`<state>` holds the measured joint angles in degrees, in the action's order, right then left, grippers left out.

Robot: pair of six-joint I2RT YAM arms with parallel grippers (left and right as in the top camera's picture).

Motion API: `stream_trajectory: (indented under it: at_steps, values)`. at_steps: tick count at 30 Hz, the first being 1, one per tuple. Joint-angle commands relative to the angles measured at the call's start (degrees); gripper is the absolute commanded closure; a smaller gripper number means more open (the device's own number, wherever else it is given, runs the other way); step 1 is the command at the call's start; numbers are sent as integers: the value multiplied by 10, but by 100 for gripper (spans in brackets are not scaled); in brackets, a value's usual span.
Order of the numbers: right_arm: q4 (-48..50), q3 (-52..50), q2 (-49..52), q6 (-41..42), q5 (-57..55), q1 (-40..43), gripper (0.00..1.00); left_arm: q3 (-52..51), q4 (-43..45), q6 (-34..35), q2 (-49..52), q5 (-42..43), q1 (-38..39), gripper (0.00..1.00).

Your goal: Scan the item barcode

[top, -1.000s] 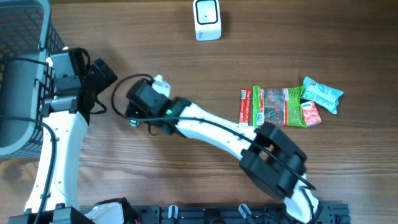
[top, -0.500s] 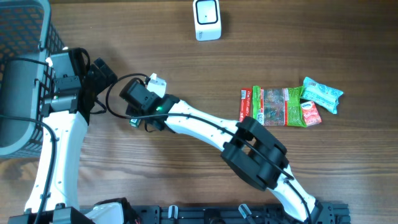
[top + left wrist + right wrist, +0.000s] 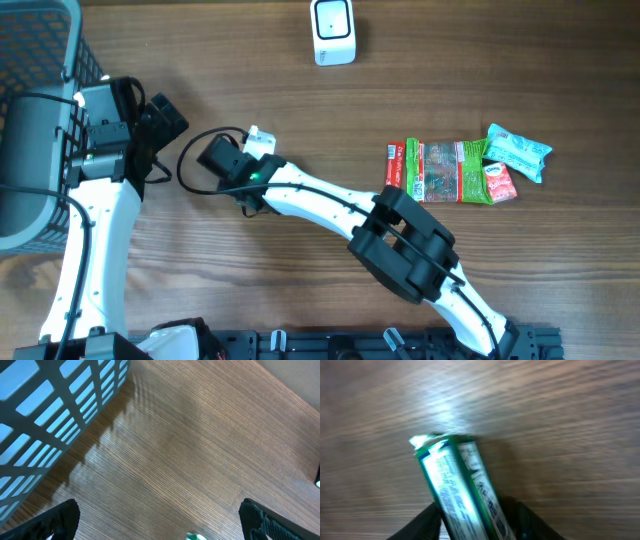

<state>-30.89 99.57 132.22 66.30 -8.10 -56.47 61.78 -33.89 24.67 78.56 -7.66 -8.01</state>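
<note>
The item, a green and white packet [image 3: 455,485], lies on the wooden table and reaches up between my right gripper's fingers. My right gripper [image 3: 477,520] is closing on it, one dark finger [image 3: 427,522] at each side. From overhead the right gripper [image 3: 215,160] points left at mid-table and hides the packet. A white scanner [image 3: 332,30] stands at the far edge. My left gripper [image 3: 160,525] is open and empty, and a green tip of the packet [image 3: 195,536] shows at its bottom edge. In the overhead view the left gripper [image 3: 165,118] hovers beside the basket.
A grey mesh basket [image 3: 40,60] fills the far left corner, and its wall [image 3: 55,420] shows close in the left wrist view. More snack packets lie at the right: a green one [image 3: 440,172], a light blue one [image 3: 518,150] and a small red one [image 3: 500,183].
My right gripper has moved down toward the table and its fingers have closed in on the packet. The left arm has not moved.
</note>
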Motion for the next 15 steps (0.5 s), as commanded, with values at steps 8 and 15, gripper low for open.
stream_trajectory:
  at_steps: [8,15]
  values:
    - [-55,6,5,-223,150,100,79,4,2,-3,2,-5,-2,0]
    - [-139,6,3,-361,245,191,81,4,2,-3,2,-5,-2,0]
